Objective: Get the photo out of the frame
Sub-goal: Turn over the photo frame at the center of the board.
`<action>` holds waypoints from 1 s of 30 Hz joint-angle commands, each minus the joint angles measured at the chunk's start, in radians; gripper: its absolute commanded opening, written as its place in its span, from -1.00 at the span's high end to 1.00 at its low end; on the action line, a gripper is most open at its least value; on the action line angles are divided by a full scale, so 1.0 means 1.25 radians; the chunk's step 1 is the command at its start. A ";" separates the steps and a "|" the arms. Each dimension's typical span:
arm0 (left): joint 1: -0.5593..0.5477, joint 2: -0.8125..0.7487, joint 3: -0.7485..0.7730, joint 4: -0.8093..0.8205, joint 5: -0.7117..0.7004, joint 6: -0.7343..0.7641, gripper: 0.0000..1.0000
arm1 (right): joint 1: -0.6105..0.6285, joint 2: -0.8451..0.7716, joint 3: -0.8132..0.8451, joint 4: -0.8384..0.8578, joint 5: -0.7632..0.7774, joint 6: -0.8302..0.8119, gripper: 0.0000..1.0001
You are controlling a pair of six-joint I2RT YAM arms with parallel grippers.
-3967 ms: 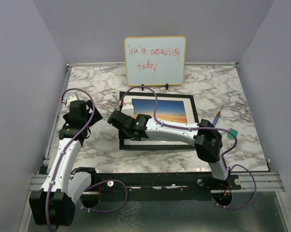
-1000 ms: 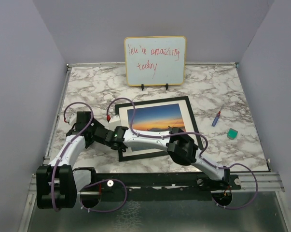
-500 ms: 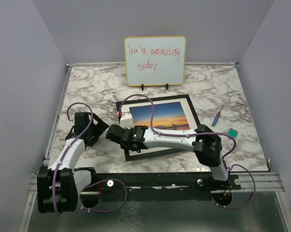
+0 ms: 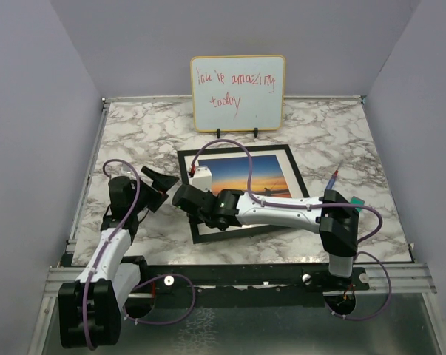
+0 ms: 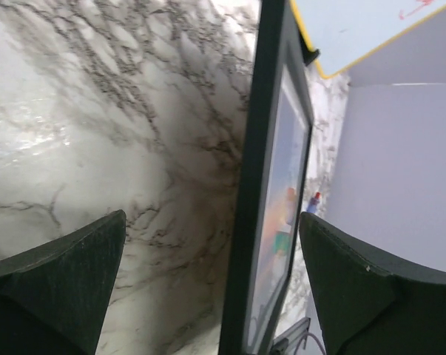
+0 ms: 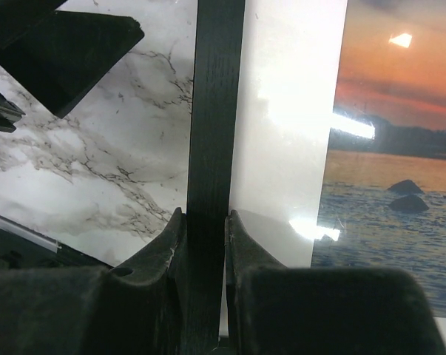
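The right gripper (image 6: 205, 222) is pinching the frame's (image 4: 241, 151) left rail.
The frame is tilted mid-bench, its left side held up off the table, the photo (image 4: 254, 174) sitting inside it. The clamp is biting the black rail near its near-left corner. The left gripper (image 4: 160, 185) is hovering with jaws spread wide just beside that rail, toward the bench's (image 4: 134, 126) left edge, not touching.

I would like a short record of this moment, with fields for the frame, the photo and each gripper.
frame: face up but tilted, its left side lifted off the marble table, in front of the whiteboard
photo: still inside the frame, picture side up
right gripper: shut on the frame's left rail
left gripper: open, beside that same rail, holding nothing
task state: photo not yet out
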 commanded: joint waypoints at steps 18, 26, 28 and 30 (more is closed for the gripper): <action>-0.103 0.236 -0.032 0.377 0.161 -0.083 -0.87 | 0.000 -0.004 0.053 0.078 -0.065 0.006 0.99; -0.162 0.266 -0.020 0.425 0.114 -0.118 -0.15 | 0.000 -0.011 0.051 0.063 -0.063 0.007 0.99; -0.161 0.258 -0.030 0.425 0.100 -0.125 -0.09 | 0.000 -0.020 0.047 0.061 -0.059 0.006 0.99; -0.161 0.252 -0.035 0.425 0.094 -0.130 0.10 | 0.000 -0.028 0.041 0.060 -0.057 0.006 0.99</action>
